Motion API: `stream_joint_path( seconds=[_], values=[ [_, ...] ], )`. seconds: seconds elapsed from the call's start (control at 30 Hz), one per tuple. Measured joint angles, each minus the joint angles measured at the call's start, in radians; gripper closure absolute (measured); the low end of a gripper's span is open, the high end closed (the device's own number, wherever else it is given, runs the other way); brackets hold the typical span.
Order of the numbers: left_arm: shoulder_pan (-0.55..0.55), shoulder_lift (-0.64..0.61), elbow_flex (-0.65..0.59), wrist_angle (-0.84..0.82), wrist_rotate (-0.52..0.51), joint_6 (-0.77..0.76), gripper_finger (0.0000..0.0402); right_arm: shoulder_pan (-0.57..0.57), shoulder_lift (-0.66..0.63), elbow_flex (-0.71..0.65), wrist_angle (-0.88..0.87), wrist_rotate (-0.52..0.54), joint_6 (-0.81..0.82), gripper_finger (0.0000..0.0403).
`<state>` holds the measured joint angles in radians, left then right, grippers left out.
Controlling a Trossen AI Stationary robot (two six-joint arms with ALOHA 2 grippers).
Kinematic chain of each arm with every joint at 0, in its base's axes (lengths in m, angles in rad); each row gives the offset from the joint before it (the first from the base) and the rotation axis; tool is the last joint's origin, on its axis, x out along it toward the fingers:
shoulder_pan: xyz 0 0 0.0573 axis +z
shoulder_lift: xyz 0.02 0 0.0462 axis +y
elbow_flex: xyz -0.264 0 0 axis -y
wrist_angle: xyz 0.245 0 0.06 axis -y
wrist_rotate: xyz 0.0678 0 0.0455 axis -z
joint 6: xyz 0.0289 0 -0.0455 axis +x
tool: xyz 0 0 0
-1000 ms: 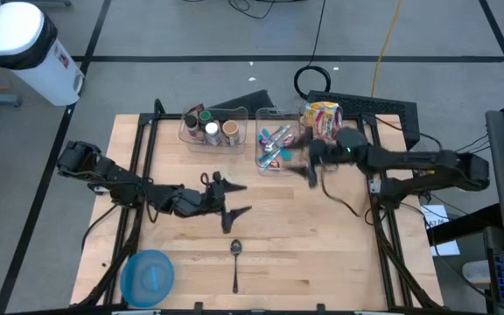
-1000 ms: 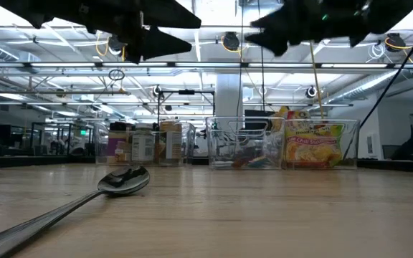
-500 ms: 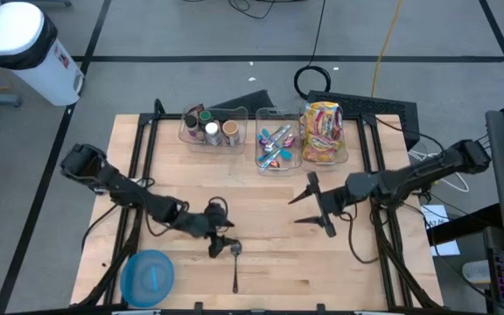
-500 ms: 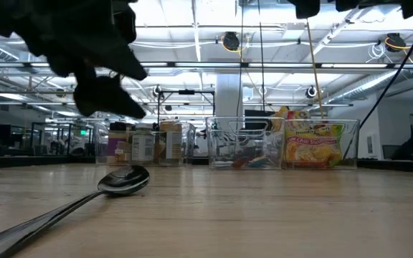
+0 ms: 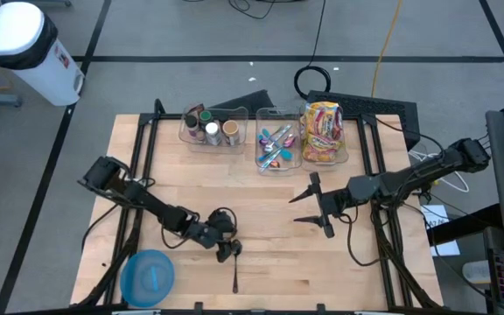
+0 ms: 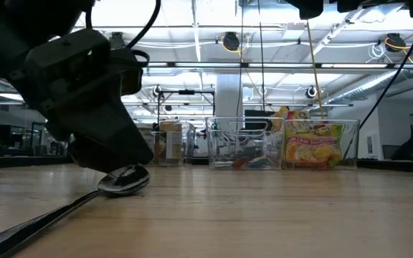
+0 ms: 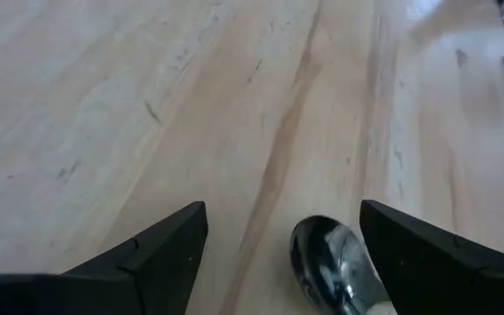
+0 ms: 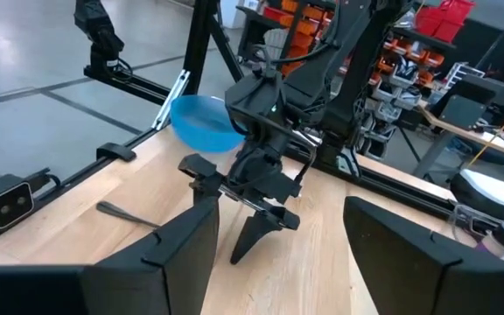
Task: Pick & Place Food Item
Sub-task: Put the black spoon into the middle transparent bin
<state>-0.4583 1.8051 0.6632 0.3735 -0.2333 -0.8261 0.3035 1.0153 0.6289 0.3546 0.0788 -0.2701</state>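
Note:
A metal spoon lies flat on the wooden table near its front edge, bowl end toward the far side. My left gripper hangs low over that bowl end, tipped downward and open. In the left wrist view the spoon's bowl lies between the two fingers, and I see no touch. My right gripper floats open above the table's right middle, pointing left, with nothing between its fingers. Yellow food packets stand in a clear bin at the far edge.
Along the far edge stand a clear bin of jars and one of small colourful packets. A blue bowl sits at the near left corner. Bare wood lies between the two grippers.
My left gripper has come down and toward the near edge, tipping its fingers downward and rolling, until it stands over the spoon's bowl. My right gripper has swung away from the bins toward the table's near side, then kept still. The spoon has not moved.

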Motion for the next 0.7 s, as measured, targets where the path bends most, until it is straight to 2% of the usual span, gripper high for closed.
stream_joint_path(
  seconds=[0.13,0.23,0.53,0.7],
  values=[
    [-0.011,0.004,0.000,0.031,0.033,0.020,0.0095,0.000,0.000,0.000,0.000,0.000,0.008,0.0166],
    [-0.026,0.007,-0.001,0.047,0.048,0.046,0.0120,0.000,0.000,0.000,-0.001,0.000,0.008,0.0165],
    [-0.035,0.008,-0.002,0.038,0.068,0.065,0.0252,0.000,0.000,0.000,-0.002,0.000,0.008,0.0166],
    [-0.034,0.008,-0.002,0.021,0.061,0.065,0.0337,0.000,0.000,0.000,-0.002,0.000,0.008,0.0166]
  ],
)
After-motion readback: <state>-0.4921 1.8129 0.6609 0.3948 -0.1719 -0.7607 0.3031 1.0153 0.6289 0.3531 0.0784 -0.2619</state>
